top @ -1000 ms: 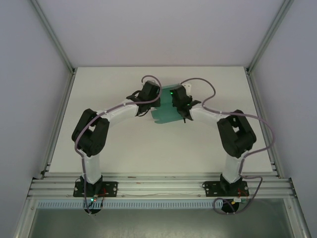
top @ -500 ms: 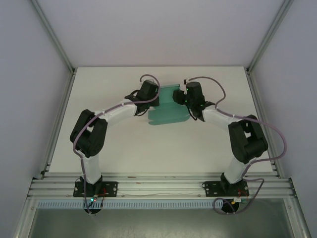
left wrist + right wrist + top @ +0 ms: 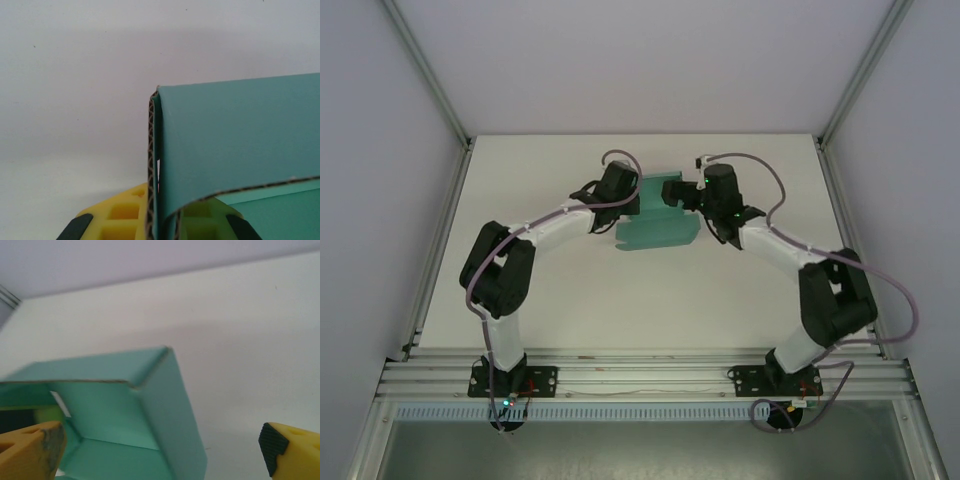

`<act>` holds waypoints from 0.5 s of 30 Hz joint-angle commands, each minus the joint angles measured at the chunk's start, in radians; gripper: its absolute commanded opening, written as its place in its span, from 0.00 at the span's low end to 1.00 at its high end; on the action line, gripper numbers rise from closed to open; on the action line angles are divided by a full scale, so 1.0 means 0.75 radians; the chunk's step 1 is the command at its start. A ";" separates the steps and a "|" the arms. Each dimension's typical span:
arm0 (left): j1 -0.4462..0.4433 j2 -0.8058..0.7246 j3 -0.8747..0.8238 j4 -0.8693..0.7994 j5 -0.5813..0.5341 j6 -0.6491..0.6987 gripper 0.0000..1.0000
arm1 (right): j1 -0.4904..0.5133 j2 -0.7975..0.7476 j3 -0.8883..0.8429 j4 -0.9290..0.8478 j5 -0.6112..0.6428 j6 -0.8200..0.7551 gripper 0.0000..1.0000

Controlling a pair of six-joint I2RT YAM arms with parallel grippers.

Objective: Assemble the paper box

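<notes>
The paper box (image 3: 660, 228) is teal-green card, partly folded, with raised walls, lying at the back middle of the white table (image 3: 570, 290). My left gripper (image 3: 632, 196) is shut on its left wall. In the left wrist view that doubled card wall (image 3: 235, 135) stands pinched between the yellow fingers (image 3: 115, 217) of the left gripper (image 3: 160, 227). My right gripper (image 3: 680, 196) hovers open at the box's upper right corner. In the right wrist view its fingers (image 3: 30, 450) stand far apart, and the box's open inside (image 3: 115, 395) lies ahead of the right gripper (image 3: 160, 452), untouched.
Aluminium frame rails run along the table's left side (image 3: 440, 230), right side (image 3: 845, 230) and front (image 3: 640, 375). Grey walls close in the back and sides. Bare table lies in front of the box, between the two arms.
The right gripper has opened wide, let go of the box and drawn back to the right. The box has shifted slightly left. The left gripper keeps its hold.
</notes>
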 commanded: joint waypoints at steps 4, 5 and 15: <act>0.048 -0.045 0.056 -0.094 0.327 0.377 0.00 | -0.019 -0.307 -0.103 -0.022 0.103 0.017 1.00; 0.055 -0.040 0.082 -0.150 0.418 0.464 0.00 | -0.026 -0.353 -0.112 -0.062 0.148 0.025 1.00; -0.102 0.036 0.296 -0.825 0.352 1.222 0.00 | -0.180 -0.618 -0.172 -0.608 0.373 0.152 1.00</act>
